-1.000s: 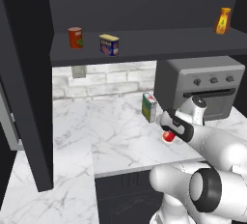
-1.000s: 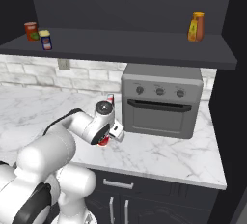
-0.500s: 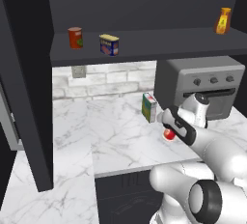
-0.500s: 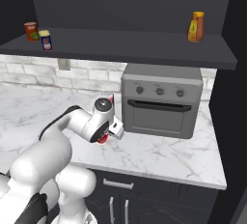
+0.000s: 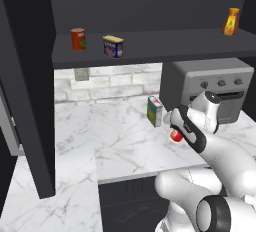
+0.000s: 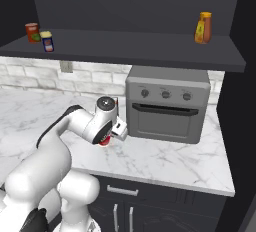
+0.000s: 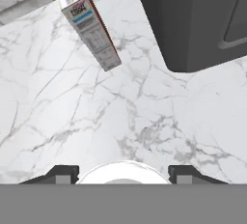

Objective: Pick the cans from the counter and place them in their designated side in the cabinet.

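Note:
My gripper (image 5: 175, 134) (image 6: 105, 140) (image 7: 123, 174) is shut on the short red can (image 5: 175, 136) (image 6: 103, 143), just above the white marble counter (image 5: 115, 136) (image 6: 165, 161) in front of the oven. In the hand view the can's white top (image 7: 123, 172) sits between the two finger tips. The boxy tin with yellow top and blue label (image 5: 113, 46) (image 6: 47, 41) stands on the left part of the dark cabinet's shelf (image 5: 160, 43) (image 6: 125, 46).
A darker orange-red can (image 5: 77, 39) (image 6: 32, 32) stands left of the tin. An orange bottle (image 5: 230, 22) (image 6: 202, 27) is at the shelf's right end. A green-and-white carton (image 5: 154, 111) (image 7: 87, 22) stands beside the grey oven (image 5: 205, 83) (image 6: 167, 103) (image 7: 193, 20).
The hand with the red can has risen slightly off the counter. Everything else stays where it was.

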{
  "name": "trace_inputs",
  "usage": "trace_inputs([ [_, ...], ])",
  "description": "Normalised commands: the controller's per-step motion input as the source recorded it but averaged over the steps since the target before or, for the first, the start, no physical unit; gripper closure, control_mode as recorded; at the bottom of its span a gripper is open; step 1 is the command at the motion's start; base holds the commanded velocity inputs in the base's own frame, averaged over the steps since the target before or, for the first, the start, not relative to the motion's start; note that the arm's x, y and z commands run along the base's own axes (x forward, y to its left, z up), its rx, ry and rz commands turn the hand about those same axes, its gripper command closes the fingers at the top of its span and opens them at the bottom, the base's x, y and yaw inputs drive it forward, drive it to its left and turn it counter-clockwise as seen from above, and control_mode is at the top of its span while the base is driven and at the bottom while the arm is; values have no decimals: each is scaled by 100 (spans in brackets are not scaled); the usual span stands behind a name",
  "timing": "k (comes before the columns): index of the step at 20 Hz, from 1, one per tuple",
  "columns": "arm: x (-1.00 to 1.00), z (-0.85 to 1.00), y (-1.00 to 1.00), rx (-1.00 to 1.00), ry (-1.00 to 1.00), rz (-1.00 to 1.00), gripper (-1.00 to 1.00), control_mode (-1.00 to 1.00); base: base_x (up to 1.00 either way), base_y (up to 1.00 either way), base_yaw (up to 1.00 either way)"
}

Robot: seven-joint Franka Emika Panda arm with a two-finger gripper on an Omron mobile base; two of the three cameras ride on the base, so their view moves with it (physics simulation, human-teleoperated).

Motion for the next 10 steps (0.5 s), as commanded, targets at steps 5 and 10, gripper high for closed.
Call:
trace_inputs([
  [5,-10,18,5,0,0,3,100,-100,0,0,0],
  [10,-12,13,8,-1,-1,2,100,-100,0,0,0],
])
